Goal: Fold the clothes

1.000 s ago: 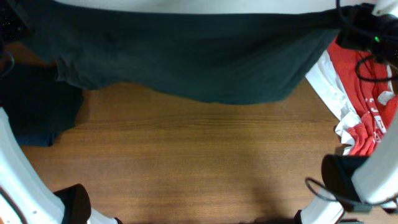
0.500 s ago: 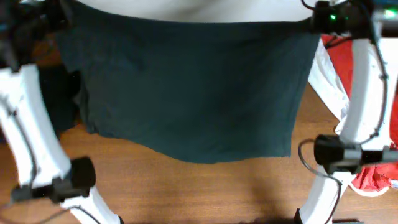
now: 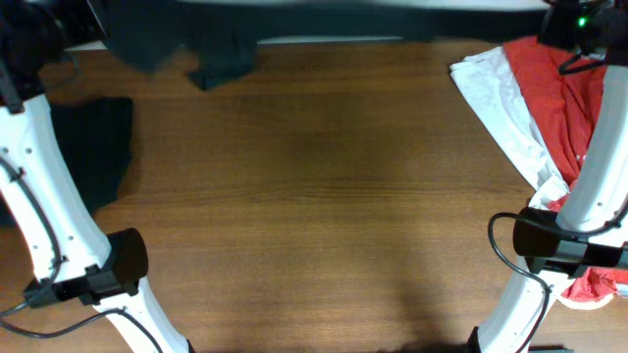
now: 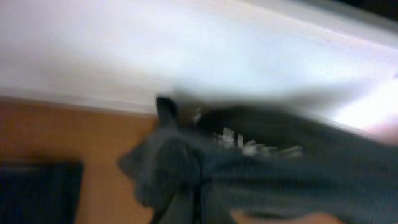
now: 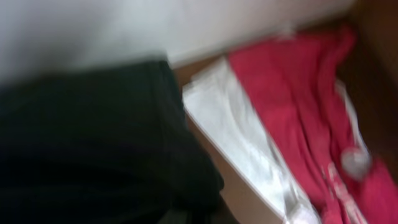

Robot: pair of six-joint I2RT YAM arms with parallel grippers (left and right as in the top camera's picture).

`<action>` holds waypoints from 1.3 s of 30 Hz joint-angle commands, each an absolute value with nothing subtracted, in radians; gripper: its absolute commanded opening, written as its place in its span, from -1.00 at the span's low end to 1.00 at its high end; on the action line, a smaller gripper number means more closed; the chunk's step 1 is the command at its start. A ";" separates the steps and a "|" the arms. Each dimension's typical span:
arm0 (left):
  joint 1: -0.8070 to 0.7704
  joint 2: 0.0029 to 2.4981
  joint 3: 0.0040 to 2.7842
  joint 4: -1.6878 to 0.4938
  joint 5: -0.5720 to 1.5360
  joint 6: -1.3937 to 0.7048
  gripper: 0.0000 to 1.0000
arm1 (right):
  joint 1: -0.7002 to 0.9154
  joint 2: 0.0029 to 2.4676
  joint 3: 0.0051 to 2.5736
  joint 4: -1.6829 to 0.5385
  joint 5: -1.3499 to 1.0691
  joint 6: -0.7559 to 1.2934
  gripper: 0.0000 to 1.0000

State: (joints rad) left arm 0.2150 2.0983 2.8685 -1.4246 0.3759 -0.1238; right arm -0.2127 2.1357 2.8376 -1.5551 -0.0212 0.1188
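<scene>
Black shirt (image 3: 221, 59) along far table (image 3: 324, 196) edge, wood open below; shirt held up by left end effector (image 3: 83, 22), right end effector (image 3: 554, 20).

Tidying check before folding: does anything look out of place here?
Yes. The dark green-black cotton T-shirt is held up between both grippers at the far side, not spread flat, and the red shirt lies crumpled over a white garment at right.

Left arm (image 3: 44, 201), right arm (image 3: 597, 167), both extended forward
</scene>
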 commanded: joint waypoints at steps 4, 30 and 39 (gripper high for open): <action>0.183 2.135 2.388 -1.633 0.352 0.067 -1.00 | -0.228 2.135 2.385 -1.643 0.038 0.101 -0.92; 0.377 1.694 1.457 -1.473 0.322 -0.049 -1.00 | -0.301 1.835 1.399 -1.410 0.001 0.112 -0.92; 0.348 1.735 1.457 -1.150 0.423 -0.083 -0.99 | -0.265 1.839 1.399 -0.942 -0.192 0.056 -0.92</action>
